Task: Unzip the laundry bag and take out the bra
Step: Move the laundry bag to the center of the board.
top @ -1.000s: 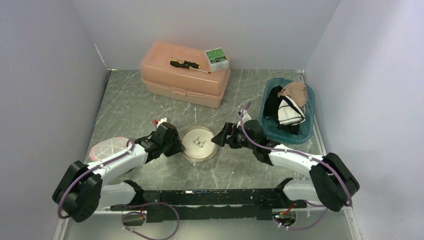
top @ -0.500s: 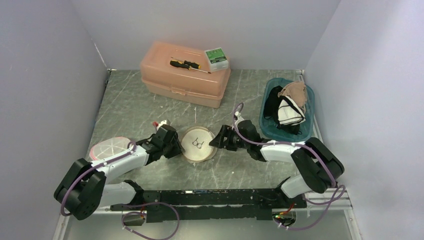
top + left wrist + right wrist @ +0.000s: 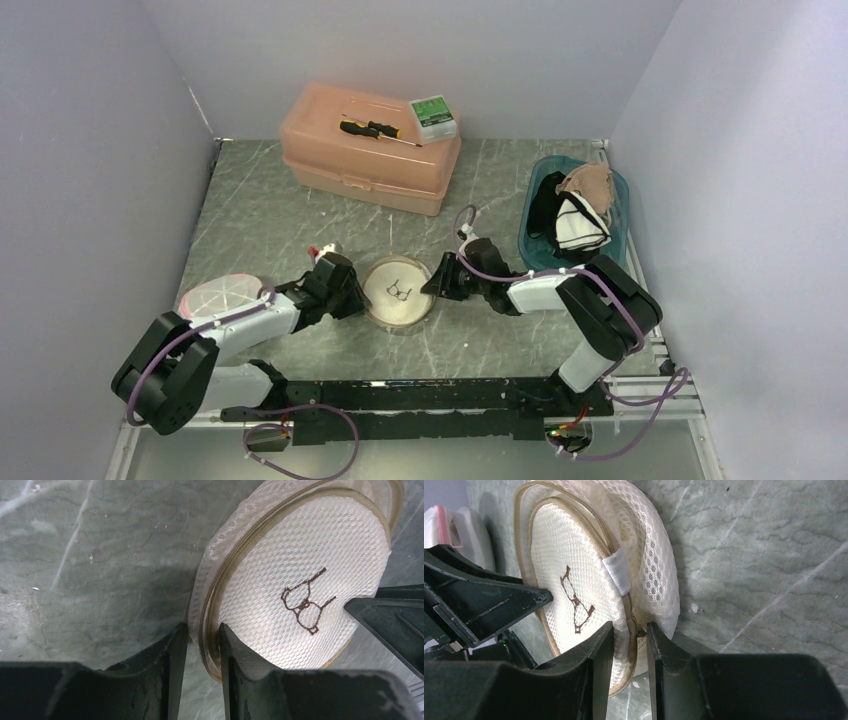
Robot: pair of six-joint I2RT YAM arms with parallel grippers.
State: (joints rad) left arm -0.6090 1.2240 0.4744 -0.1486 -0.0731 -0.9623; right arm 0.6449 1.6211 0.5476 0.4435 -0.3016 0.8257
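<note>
The laundry bag is a round, white mesh pouch with a brown bra drawing, lying flat at the table's centre. My left gripper is shut on its left rim; in the left wrist view the fingers pinch the tan zipper band of the bag. My right gripper is shut on the opposite rim. In the right wrist view its jaws squeeze the mesh edge of the bag around the zipper, just below a white fabric tab. The bra drawing is visible.
A peach plastic case stands at the back with a screwdriver and a green box on its lid. A teal bin holding clothes sits at the right. A pink-rimmed round pouch lies beside the left arm.
The right gripper's jaws have come together onto the bag's right rim while that arm folded in toward the centre. The left gripper's jaws tightened slightly on the left rim.
</note>
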